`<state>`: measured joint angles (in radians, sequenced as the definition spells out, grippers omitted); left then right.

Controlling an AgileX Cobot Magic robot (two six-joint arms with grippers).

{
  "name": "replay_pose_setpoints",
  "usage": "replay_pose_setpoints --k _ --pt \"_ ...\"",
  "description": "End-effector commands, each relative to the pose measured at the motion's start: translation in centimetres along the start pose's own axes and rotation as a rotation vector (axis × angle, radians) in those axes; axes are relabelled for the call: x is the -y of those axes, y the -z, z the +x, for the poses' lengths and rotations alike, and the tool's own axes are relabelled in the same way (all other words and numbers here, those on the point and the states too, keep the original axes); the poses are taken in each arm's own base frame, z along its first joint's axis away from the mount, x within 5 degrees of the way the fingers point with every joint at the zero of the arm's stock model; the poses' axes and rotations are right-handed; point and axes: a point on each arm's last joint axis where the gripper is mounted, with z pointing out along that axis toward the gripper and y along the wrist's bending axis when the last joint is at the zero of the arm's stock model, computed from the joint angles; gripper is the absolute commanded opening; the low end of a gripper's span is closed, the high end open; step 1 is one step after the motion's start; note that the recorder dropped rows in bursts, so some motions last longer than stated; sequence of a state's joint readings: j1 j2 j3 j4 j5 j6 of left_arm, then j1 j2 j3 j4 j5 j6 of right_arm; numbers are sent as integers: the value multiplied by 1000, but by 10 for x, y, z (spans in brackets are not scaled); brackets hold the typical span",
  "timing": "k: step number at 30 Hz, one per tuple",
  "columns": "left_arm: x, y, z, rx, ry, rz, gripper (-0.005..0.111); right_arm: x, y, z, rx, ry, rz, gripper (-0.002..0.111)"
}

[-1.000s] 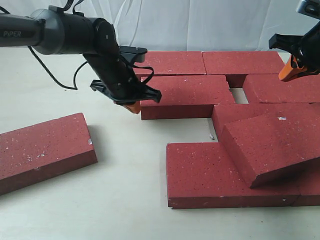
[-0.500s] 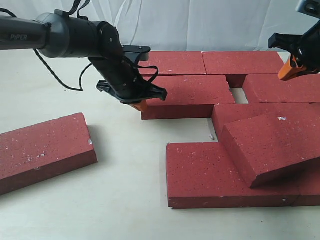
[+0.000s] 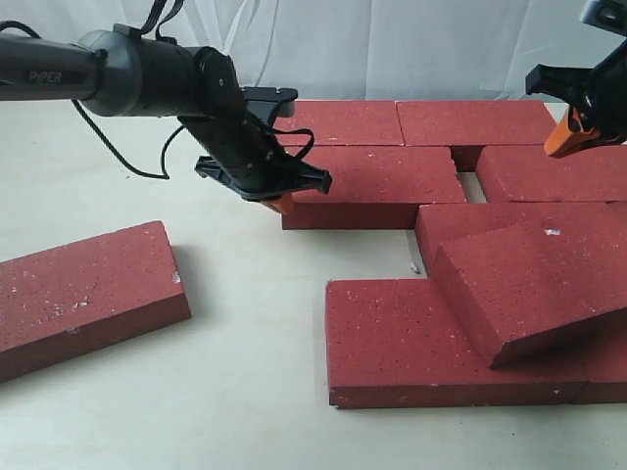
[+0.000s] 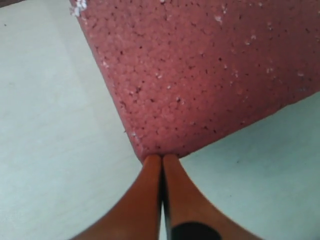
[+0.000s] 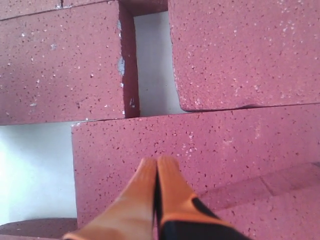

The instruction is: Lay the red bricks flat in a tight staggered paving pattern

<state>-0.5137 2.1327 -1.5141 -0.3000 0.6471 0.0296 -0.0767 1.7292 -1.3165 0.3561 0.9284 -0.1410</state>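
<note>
Left pincer (image 4: 161,160) closed, tips touching brick (image 4: 200,75) corner.

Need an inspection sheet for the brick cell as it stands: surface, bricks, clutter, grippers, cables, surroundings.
Surface: pale tabletop, matte.
Job's things: red bricks mostly flat in rows at right; tilted brick rests on its neighbours; lone brick lies apart at left; open gap in the middle row.
Clutter: nothing seen.
Grippers: left gripper shut, tips against the near left corner of the middle-row brick; right gripper shut, raised over the rows.
Cables: black cable hangs in a loop from the left arm.
Surroundings: white curtain behind.
</note>
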Motion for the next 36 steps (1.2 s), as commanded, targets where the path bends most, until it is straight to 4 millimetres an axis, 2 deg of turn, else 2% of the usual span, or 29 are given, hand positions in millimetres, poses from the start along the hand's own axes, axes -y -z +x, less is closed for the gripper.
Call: replay_pose_setpoints --k 1,4,8,14,20,27,36 --pt "4 9 1 -1 -22 -3 0 1 -2 1 -7 10 -9 -1" --pt "2 29 -5 38 -45 -20 0 0 -2 2 -18 10 -10 -1" --pt "-20 59 -16 108 -1 -39 0 0 -2 3 -31 11 -12 -1" --pt "-52 66 -20 128 62 -73 0 0 -2 3 -31 11 -12 -1" --pt "-69 70 -26 186 100 -89 0 0 -2 3 -24 13 -11 -1" --pt "-73 61 -27 198 99 -107 0 0 -2 2 -18 13 -10 -1" --pt "-84 12 -8 19 183 -107 0 1 -2 1 -12 27 -9 -1"
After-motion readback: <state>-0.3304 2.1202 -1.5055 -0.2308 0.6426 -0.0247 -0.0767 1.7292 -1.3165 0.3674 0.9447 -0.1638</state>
